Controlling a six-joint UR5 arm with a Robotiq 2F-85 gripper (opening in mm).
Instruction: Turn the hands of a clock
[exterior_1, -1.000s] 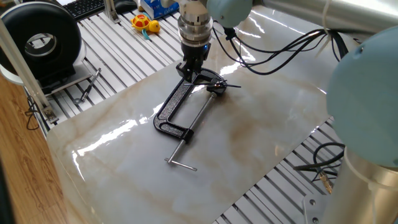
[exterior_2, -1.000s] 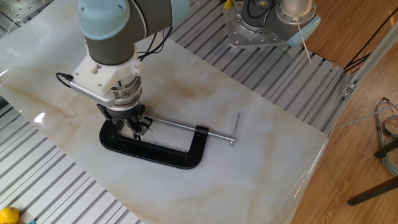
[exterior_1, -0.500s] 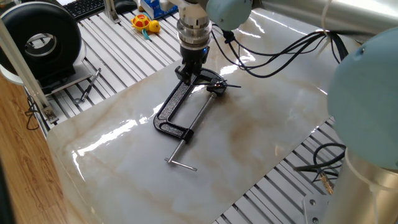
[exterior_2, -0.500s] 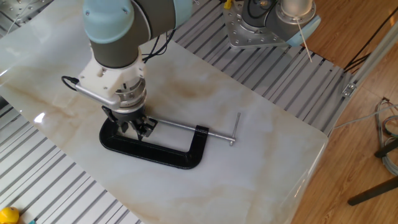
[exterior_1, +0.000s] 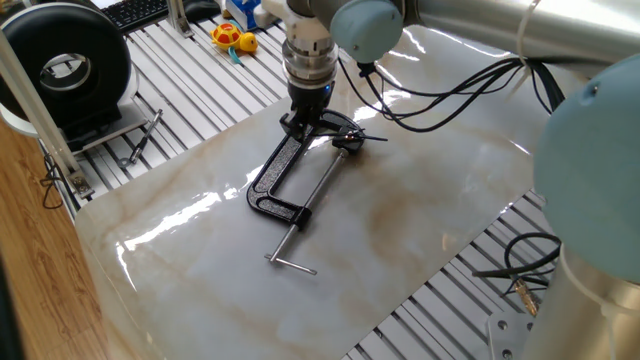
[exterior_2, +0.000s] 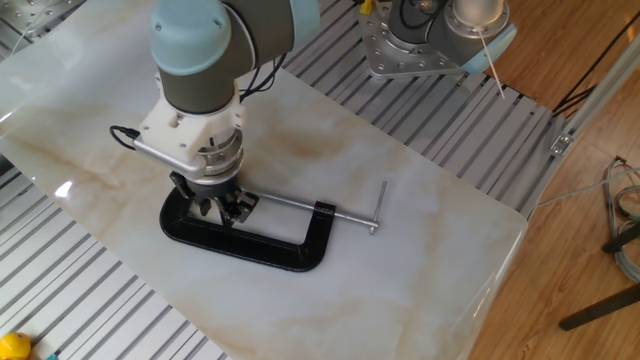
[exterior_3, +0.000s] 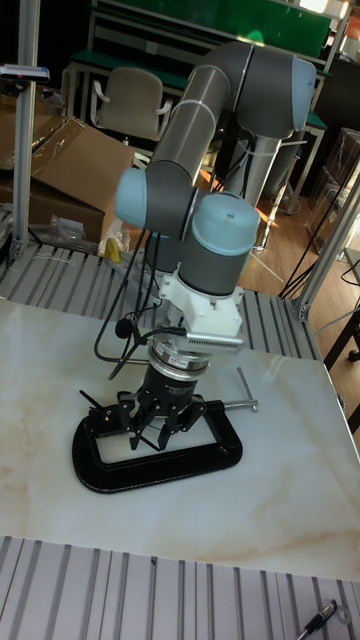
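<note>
One black C-clamp (exterior_1: 285, 170) flat on marble tabletop (exterior_1: 400, 230), one tiny clock (exterior_1: 347, 139) held at its jaw end, thin black hands (exterior_1: 368, 135) sticking out, one hand (exterior_1: 305, 122) lowered beside it, fingers' spread and hold impossible to tell.
</note>
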